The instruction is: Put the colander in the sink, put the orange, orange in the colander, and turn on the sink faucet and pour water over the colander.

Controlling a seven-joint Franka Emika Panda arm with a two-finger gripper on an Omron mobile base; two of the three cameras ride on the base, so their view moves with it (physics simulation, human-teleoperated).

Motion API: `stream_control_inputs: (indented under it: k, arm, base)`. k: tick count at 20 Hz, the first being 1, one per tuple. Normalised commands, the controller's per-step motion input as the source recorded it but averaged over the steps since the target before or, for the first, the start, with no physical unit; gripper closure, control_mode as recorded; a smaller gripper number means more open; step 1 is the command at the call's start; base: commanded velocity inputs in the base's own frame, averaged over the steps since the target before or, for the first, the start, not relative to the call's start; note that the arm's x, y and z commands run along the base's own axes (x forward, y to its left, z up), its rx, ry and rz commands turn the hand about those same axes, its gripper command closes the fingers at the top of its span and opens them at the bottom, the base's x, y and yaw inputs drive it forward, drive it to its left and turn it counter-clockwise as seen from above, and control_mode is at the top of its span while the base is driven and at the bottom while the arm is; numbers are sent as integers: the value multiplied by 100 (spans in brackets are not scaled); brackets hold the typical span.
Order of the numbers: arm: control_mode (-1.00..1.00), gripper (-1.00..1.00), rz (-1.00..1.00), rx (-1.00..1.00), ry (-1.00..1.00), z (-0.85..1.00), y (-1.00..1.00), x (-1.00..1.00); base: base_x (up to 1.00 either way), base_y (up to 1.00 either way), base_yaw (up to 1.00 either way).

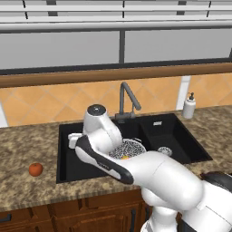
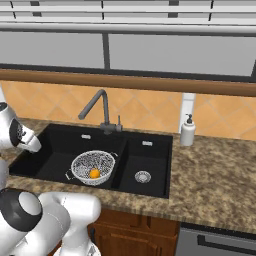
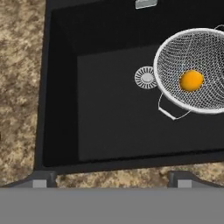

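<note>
the gripper (image 3: pixel 112 177) hangs released over the sink (image 3: pixel 61 87); the orange (image 1: pixel 36 169) on the counter (image 1: pixel 27 145) looks light, firm, prone to roll, so pinch it across its middle.

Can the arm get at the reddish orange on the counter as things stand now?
Probably yes. The reddish orange lies alone on the counter, left of the sink, with nothing beside it. The tool is open and holds nothing.

A home kitchen: granite counter (image 2: pixel 215 175), black two-basin sink (image 2: pixel 150 152), faucet (image 2: pixel 100 107), tiled backsplash (image 2: pixel 145 112), wooden cabinets (image 2: pixel 135 230).
</note>
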Motion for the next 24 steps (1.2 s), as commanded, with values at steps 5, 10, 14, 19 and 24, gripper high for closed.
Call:
stream_control_inputs:
  k: [5, 10, 14, 19, 24]
  arm:
    - [-100, -100, 22, 1, 3, -2, 66, -22]
    - [-100, -100, 14, 0, 1, -1, 85, -13]
    - [-100, -100, 13, 0, 0, -8, 76, -11]
    - [-100, -100, 7, 0, 0, -1, 44, 0]
    - [-100, -100, 2, 0, -1, -20, 27, 10]
  base:
    - [0, 0, 0]
    - [0, 0, 0]
    - [0, 0, 0]
    - [0, 0, 0]
    - [0, 0, 0]
